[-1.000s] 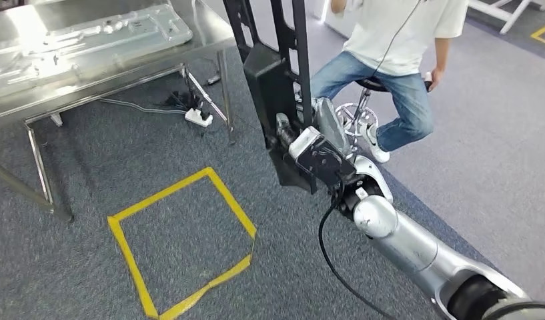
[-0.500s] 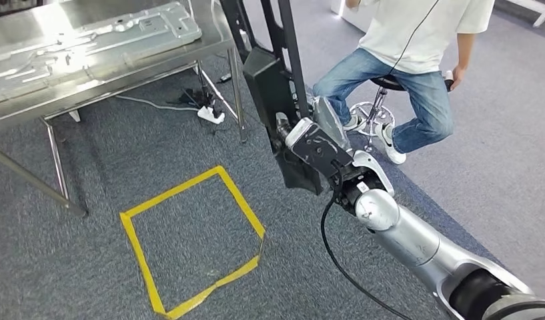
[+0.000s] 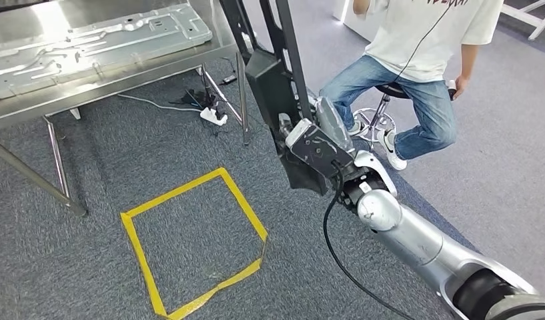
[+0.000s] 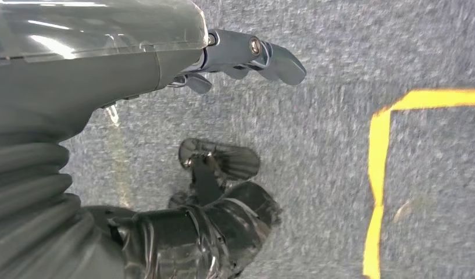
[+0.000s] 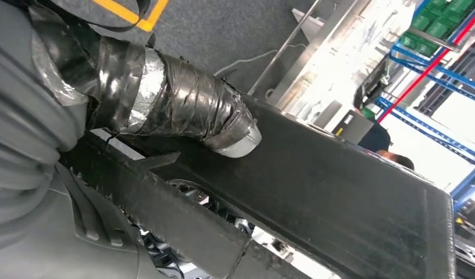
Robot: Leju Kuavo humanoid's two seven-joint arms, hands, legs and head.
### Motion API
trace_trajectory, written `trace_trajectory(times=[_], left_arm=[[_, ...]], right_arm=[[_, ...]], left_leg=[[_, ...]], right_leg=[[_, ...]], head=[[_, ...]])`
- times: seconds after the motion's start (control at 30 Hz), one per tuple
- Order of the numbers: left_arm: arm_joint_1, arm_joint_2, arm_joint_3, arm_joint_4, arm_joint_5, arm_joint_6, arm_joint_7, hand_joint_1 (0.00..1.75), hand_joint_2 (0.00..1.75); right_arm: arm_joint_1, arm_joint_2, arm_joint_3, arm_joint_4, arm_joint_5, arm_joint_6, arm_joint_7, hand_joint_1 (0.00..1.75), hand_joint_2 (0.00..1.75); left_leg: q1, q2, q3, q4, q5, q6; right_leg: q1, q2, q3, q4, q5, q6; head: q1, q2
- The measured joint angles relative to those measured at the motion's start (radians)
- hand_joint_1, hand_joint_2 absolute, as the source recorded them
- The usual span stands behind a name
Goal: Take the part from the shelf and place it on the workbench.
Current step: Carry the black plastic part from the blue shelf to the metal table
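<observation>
A long black frame-shaped part (image 3: 276, 80) stands nearly upright above the carpet, and my right hand (image 3: 316, 150) grips it near its lower end. In the right wrist view, taped fingers (image 5: 182, 104) wrap over the black part (image 5: 339, 203). The steel workbench (image 3: 109, 83) stands at the upper left, apart from the part. My left hand (image 4: 136, 70) hangs over the grey carpet, fingers apart and holding nothing.
A pressed metal panel (image 3: 103, 40) lies on the workbench. A person (image 3: 416, 60) sits on a stool (image 3: 383, 100) just beyond the part. A yellow tape square (image 3: 189, 240) marks the carpet, and a power strip (image 3: 214, 118) with cables lies under the bench.
The whole picture has shifted, so the camera moved: the workbench and tape square now sit slightly further right. My right hand still grips the black part.
</observation>
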Motion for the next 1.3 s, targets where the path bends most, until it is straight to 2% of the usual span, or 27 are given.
trace_trajectory(times=[0.07, 0.1, 0.13, 0.2, 0.27, 0.33, 0.43, 0.5, 0.57, 0.6, 0.63, 0.67, 0.7, 0.77, 0.8, 0.87, 0.93, 1.0, 1.07, 1.1, 1.13, 1.17, 1.2, 1.23, 1.27, 1.3], left_arm=[[-0.002, 0.000, -0.004, 0.000, 0.000, 0.000, 0.000, 0.00, 1.75], [-0.002, 0.000, -0.005, 0.000, 0.000, 0.000, 0.000, 0.00, 1.75], [-0.002, 0.000, -0.005, 0.000, 0.000, 0.000, 0.000, 0.00, 1.75], [-0.001, 0.000, -0.006, 0.000, 0.000, 0.000, 0.001, 0.00, 1.75], [-0.002, 0.000, -0.006, 0.000, 0.000, 0.000, 0.001, 0.00, 1.75], [-0.002, 0.001, -0.007, 0.000, 0.001, 0.000, 0.003, 0.00, 1.75], [-0.001, 0.002, -0.007, 0.000, 0.003, 0.000, 0.004, 0.00, 1.75], [-0.003, 0.002, -0.007, 0.000, 0.003, 0.001, 0.004, 0.00, 1.75], [-0.003, 0.002, -0.008, 0.000, 0.003, 0.001, 0.004, 0.00, 1.75], [-0.002, 0.002, -0.008, 0.000, 0.004, 0.001, 0.005, 0.00, 1.75], [0.000, 0.002, -0.008, 0.000, 0.004, 0.001, 0.005, 0.00, 1.75], [0.001, 0.002, -0.009, 0.000, 0.004, 0.001, 0.006, 0.00, 1.75], [0.000, 0.002, -0.009, 0.000, 0.004, 0.001, 0.006, 0.00, 1.75], [-0.001, 0.005, -0.009, 0.000, 0.004, 0.001, 0.006, 0.00, 1.75], [-0.002, 0.006, -0.009, 0.000, 0.004, 0.002, 0.006, 0.00, 1.75], [-0.003, 0.007, -0.011, 0.000, 0.003, 0.003, 0.006, 0.00, 1.75], [-0.001, 0.007, -0.012, 0.000, 0.004, 0.003, 0.007, 0.00, 1.75], [-0.001, 0.006, -0.012, 0.000, 0.004, 0.003, 0.007, 0.00, 1.75], [-0.003, 0.005, -0.013, 0.000, 0.004, 0.002, 0.007, 0.00, 1.75], [-0.003, 0.005, -0.014, 0.000, 0.004, 0.002, 0.007, 0.00, 1.75], [-0.003, 0.005, -0.014, 0.000, 0.004, 0.002, 0.007, 0.00, 1.75], [-0.002, 0.004, -0.015, 0.000, 0.004, 0.002, 0.007, 0.00, 1.75], [-0.002, 0.004, -0.015, 0.000, 0.004, 0.002, 0.007, 0.00, 1.75], [-0.002, 0.004, -0.016, 0.000, 0.004, 0.002, 0.007, 0.00, 1.75], [-0.003, 0.004, -0.018, 0.000, 0.004, 0.002, 0.007, 0.00, 1.75], [-0.004, 0.004, -0.020, 0.000, 0.004, 0.002, 0.007, 0.00, 1.75]], right_arm=[[0.002, -0.003, 0.000, 0.002, 0.000, -0.001, 0.000, 1.75, 1.75], [0.004, -0.004, 0.000, 0.004, 0.000, -0.002, 0.001, 1.75, 1.75], [0.005, -0.005, -0.001, 0.006, 0.000, -0.002, 0.001, 1.75, 1.75], [0.005, -0.009, -0.003, 0.008, 0.000, -0.003, 0.002, 1.75, 1.75], [0.005, -0.014, -0.008, 0.010, -0.002, -0.005, 0.004, 1.75, 1.75], [0.006, -0.018, -0.016, 0.012, -0.006, -0.007, 0.005, 1.75, 1.75], [0.007, -0.023, -0.025, 0.014, -0.012, -0.008, 0.006, 1.75, 1.75], [0.006, -0.026, -0.029, 0.015, -0.014, -0.009, 0.006, 1.75, 1.75], [0.006, -0.028, -0.033, 0.015, -0.015, -0.009, 0.006, 1.75, 1.75], [0.007, -0.028, -0.034, 0.015, -0.015, -0.009, 0.006, 1.75, 1.75], [0.007, -0.028, -0.035, 0.015, -0.015, -0.009, 0.006, 1.75, 1.75], [0.008, -0.029, -0.037, 0.015, -0.015, -0.009, 0.006, 1.75, 1.75], [0.008, -0.029, -0.038, 0.015, -0.015, -0.009, 0.006, 1.75, 1.75], [0.007, -0.029, -0.042, 0.015, -0.015, -0.009, 0.006, 1.75, 1.75], [0.006, -0.030, -0.043, 0.015, -0.015, -0.009, 0.006, 1.75, 1.75], [0.007, -0.031, -0.043, 0.016, -0.015, -0.009, 0.006, 1.75, 1.75], [0.008, -0.033, -0.045, 0.016, -0.015, -0.009, 0.006, 1.75, 1.75], [0.007, -0.037, -0.047, 0.017, -0.015, -0.009, 0.006, 1.75, 1.75], [0.008, -0.039, -0.049, 0.018, -0.015, -0.009, 0.006, 1.75, 1.75], [0.010, -0.039, -0.049, 0.020, -0.015, -0.009, 0.006, 1.75, 1.75], [0.012, -0.039, -0.049, 0.021, -0.015, -0.009, 0.006, 1.75, 1.75], [0.012, -0.039, -0.049, 0.022, -0.015, -0.009, 0.006, 1.75, 1.75], [0.012, -0.039, -0.049, 0.023, -0.015, -0.009, 0.006, 1.75, 1.75], [0.011, -0.039, -0.049, 0.023, -0.015, -0.009, 0.006, 1.75, 1.75], [0.011, -0.039, -0.049, 0.024, -0.015, -0.009, 0.006, 1.75, 1.75], [0.010, -0.040, -0.049, 0.024, -0.015, -0.009, 0.006, 1.75, 1.75]], left_leg=[[-0.001, -0.001, 0.002, 0.002, -0.005, 0.007], [-0.001, -0.001, 0.002, 0.005, -0.008, 0.008], [-0.001, -0.003, 0.003, 0.009, -0.012, 0.007], [0.000, -0.007, 0.004, 0.023, -0.023, 0.002], [-0.004, -0.011, -0.002, 0.042, -0.037, -0.008], [-0.007, -0.014, -0.006, 0.049, -0.042, -0.017], [-0.005, -0.011, -0.011, 0.066, -0.056, -0.029], [-0.001, -0.005, -0.052, 0.153, -0.101, -0.043], [0.003, -0.001, -0.119, 0.281, -0.150, -0.051], [0.004, 0.000, -0.142, 0.318, -0.155, -0.052], [0.004, 0.000, -0.148, 0.319, -0.140, -0.050], [0.003, 0.000, -0.134, 0.281, -0.108, -0.046], [0.001, 0.000, -0.104, 0.212, -0.067, -0.038], [-0.005, 0.000, -0.044, 0.088, -0.020, -0.019], [-0.010, 0.000, -0.027, 0.054, -0.014, -0.012], [-0.015, -0.001, -0.017, 0.034, -0.018, -0.005], [-0.008, 0.000, -0.001, 0.008, -0.010, 0.000], [0.000, 0.002, 0.017, -0.014, -0.003, 0.005], [-0.002, 0.002, 0.021, -0.015, -0.006, 0.008], [-0.002, 0.001, 0.022, -0.013, -0.010, 0.009], [-0.001, 0.000, 0.022, -0.008, -0.014, 0.008], [0.000, -0.001, 0.023, -0.001, -0.020, 0.006], [0.002, -0.002, 0.024, 0.008, -0.028, 0.003], [0.002, -0.004, 0.022, 0.018, -0.036, -0.003], [0.001, -0.005, 0.018, 0.032, -0.045, -0.009], [-0.001, -0.007, 0.014, 0.041, -0.051, -0.014]], right_leg=[[0.002, 0.001, -0.069, 0.124, -0.045, 0.001], [0.001, 0.001, -0.091, 0.154, -0.045, 0.003], [0.000, 0.000, -0.096, 0.149, -0.027, 0.004], [-0.003, 0.000, -0.054, 0.042, 0.041, 0.006], [-0.003, 0.003, -0.008, -0.054, 0.075, 0.003], [0.001, 0.005, 0.002, -0.073, 0.072, -0.005], [-0.004, 0.004, 0.006, -0.076, 0.072, -0.021], [-0.006, 0.002, 0.012, -0.078, 0.070, -0.029], [-0.005, 0.000, 0.015, -0.078, 0.067, -0.033], [-0.005, 0.000, 0.016, -0.078, 0.065, -0.035], [-0.004, 0.001, 0.019, -0.078, 0.063, -0.035], [-0.002, 0.002, 0.023, -0.078, 0.061, -0.035], [-0.001, 0.002, 0.028, -0.079, 0.058, -0.035], [0.001, 0.002, 0.035, -0.083, 0.054, -0.031], [0.001, 0.002, 0.037, -0.086, 0.054, -0.028], [-0.001, 0.001, 0.040, -0.096, 0.056, -0.017], [-0.001, 0.000, 0.042, -0.092, 0.048, -0.007], [0.003, 0.001, 0.010, -0.019, 0.008, -0.003], [0.005, 0.002, -0.054, 0.104, -0.042, -0.001], [0.004, 0.002, -0.079, 0.144, -0.050, 0.001], [0.002, 0.002, -0.089, 0.153, -0.040, 0.004], [0.000, 0.001, -0.079, 0.122, -0.011, 0.007], [-0.004, 0.001, -0.054, 0.063, 0.028, 0.011], [-0.006, 0.001, -0.028, 0.005, 0.053, 0.014], [-0.007, 0.003, -0.007, -0.040, 0.068, 0.012], [-0.007, 0.004, 0.003, -0.063, 0.070, 0.007]], head=[[0.000, 0.000], [0.000, 0.000], [0.000, 0.000], [0.000, 0.000], [0.000, 0.000], [0.000, 0.000], [-0.001, 0.000], [-0.002, 0.000], [-0.002, 0.000], [-0.002, 0.000], [-0.002, 0.000], [-0.002, 0.000], [-0.002, 0.000], [-0.002, 0.000], [-0.002, 0.000], [-0.002, 0.000], [-0.002, 0.000], [-0.001, 0.000], [0.000, 0.000], [0.000, 0.000], [0.000, 0.000], [0.000, 0.000], [0.000, 0.000], [0.000, 0.000], [0.000, 0.000], [0.000, 0.000]])
